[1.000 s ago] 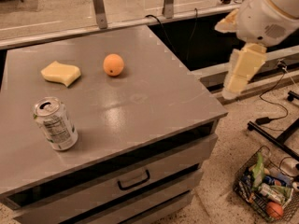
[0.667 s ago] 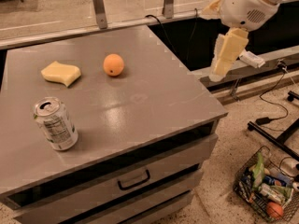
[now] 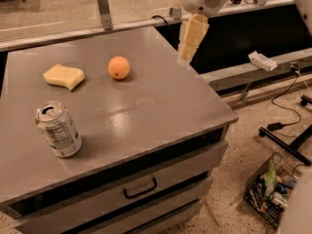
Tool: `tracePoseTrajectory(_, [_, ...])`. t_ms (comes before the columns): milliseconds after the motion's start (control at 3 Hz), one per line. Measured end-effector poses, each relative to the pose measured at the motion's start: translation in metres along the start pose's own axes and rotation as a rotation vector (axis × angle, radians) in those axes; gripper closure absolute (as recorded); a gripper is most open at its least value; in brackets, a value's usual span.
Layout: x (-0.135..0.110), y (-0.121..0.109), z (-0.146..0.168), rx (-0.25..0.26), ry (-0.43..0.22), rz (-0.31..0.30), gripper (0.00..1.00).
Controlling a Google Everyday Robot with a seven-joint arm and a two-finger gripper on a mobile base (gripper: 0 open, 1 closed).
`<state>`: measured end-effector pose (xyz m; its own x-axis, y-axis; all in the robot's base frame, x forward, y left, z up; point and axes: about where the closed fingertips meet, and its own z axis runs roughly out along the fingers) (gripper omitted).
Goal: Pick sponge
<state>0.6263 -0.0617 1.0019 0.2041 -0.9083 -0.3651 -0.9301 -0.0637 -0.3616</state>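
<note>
The sponge is a pale yellow foam block with wavy edges, lying flat at the back left of the grey cabinet top. My gripper hangs from the white wrist at the top of the view, above the cabinet's back right edge. It is well to the right of the sponge, with the orange between them, and holds nothing that I can see.
An orange sits just right of the sponge. A silver drink can stands near the front left. The cabinet has a drawer with a dark handle. A wire basket of items and cables lie on the floor at right.
My gripper has moved left and toward the back, from beside the cabinet's right side to above its back right edge. The sponge, orange and can have not moved.
</note>
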Motion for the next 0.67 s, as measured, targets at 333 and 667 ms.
tracePoseTrajectory(333, [-0.043,-0.016,0.035,-0.04,-0.033,-0.023,0.0])
tracePoseTrajectory(667, [-0.079,-0.028,0.064,-0.054,-0.047,-0.04,0.0])
